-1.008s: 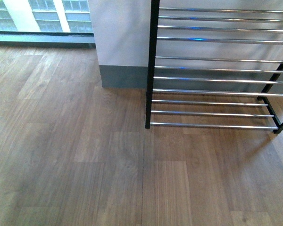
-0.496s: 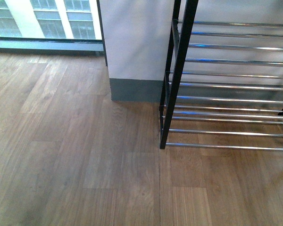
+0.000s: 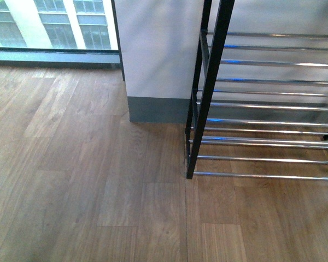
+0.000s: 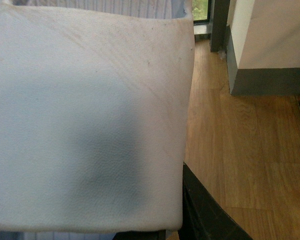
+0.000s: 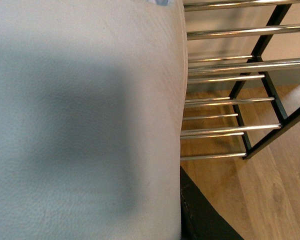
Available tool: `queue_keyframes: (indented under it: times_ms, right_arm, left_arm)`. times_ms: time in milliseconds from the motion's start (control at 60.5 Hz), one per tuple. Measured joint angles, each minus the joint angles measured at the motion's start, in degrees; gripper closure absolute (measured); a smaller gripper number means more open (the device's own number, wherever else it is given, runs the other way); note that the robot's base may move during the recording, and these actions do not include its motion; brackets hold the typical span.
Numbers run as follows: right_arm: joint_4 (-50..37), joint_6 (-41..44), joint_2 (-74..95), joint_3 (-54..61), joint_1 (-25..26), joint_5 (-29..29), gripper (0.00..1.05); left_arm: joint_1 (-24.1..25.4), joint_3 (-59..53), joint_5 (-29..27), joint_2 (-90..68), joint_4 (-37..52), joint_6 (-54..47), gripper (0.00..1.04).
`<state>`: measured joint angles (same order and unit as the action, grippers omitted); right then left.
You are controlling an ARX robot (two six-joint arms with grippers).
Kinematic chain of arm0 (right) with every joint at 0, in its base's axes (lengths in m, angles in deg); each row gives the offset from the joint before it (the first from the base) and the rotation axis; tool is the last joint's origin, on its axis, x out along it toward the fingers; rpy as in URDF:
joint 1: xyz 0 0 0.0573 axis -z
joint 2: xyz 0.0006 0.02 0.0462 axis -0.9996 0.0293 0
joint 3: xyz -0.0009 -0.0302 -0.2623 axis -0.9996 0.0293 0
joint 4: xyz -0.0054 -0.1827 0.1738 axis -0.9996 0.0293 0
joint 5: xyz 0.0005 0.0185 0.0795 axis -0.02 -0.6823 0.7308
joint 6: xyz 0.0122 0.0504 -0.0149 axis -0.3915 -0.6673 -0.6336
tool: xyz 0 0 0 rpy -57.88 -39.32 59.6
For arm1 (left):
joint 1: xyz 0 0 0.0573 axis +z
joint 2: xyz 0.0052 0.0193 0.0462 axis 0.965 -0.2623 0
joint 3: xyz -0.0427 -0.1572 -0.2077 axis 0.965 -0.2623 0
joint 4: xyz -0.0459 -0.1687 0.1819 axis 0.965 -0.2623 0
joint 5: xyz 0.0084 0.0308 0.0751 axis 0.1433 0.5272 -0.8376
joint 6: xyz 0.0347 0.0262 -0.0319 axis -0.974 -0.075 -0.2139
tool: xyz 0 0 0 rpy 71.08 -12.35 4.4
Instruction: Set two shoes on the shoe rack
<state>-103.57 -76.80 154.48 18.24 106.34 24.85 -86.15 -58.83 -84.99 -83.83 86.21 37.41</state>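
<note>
A pale shoe (image 4: 85, 115) fills most of the left wrist view, and my left gripper (image 4: 157, 231) is shut on it. One dark finger (image 4: 205, 217) shows beside the shoe's edge; the other is hidden. Another pale shoe fills the right wrist view with my right gripper (image 5: 155, 230) shut on it, a dark finger (image 5: 202, 215) showing along its side. The shoe rack (image 3: 210, 98), with black frame and chrome bars, stands at the right of the front view, and the shoe rack (image 5: 230, 100) lies close beyond the right shoe. Neither arm shows in the front view.
A white wall pillar with a grey skirting (image 3: 156, 109) stands just left of the rack. A window (image 3: 49, 24) runs along the back left. Wooden floor (image 3: 87, 185) spreads in front. The pillar (image 4: 270, 55) also shows past the left shoe.
In the front view the rack has shifted to the right and looms larger and nearer, and more of the window and pillar shows.
</note>
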Motion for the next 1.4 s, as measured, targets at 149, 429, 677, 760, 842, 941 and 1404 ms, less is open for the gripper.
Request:
queue_keyframes:
  times_ms: [149,429,677,760,842,941,1404]
  right_arm:
    - [0.0,0.0,0.0,0.0,0.0,0.0,1.03]
    - [0.0,0.0,0.1,0.0,0.0,0.1,1.03]
    - [0.0,0.0,0.1,0.0,0.0,0.0,1.03]
    - [0.0,0.0,0.1,0.0,0.0,0.0,1.03]
    - [0.0,0.0,0.1,0.0,0.0,0.0,1.03]
    - [0.0,0.0,0.1,0.0,0.0,0.0,1.03]
    - [0.0,0.0,0.1,0.0,0.0,0.1,1.03]
  left_arm:
    - [0.0,0.0,0.0,0.0,0.0,0.0,1.03]
    - [0.0,0.0,0.0,0.0,0.0,0.0,1.03]
    - [0.0,0.0,0.0,0.0,0.0,0.0,1.03]
    - [0.0,0.0,0.0,0.0,0.0,0.0,1.03]
    - [0.0,0.0,0.0,0.0,0.0,0.0,1.03]
    - [0.0,0.0,0.0,0.0,0.0,0.0,1.03]
    - [0.0,0.0,0.0,0.0,0.0,0.0,1.03]
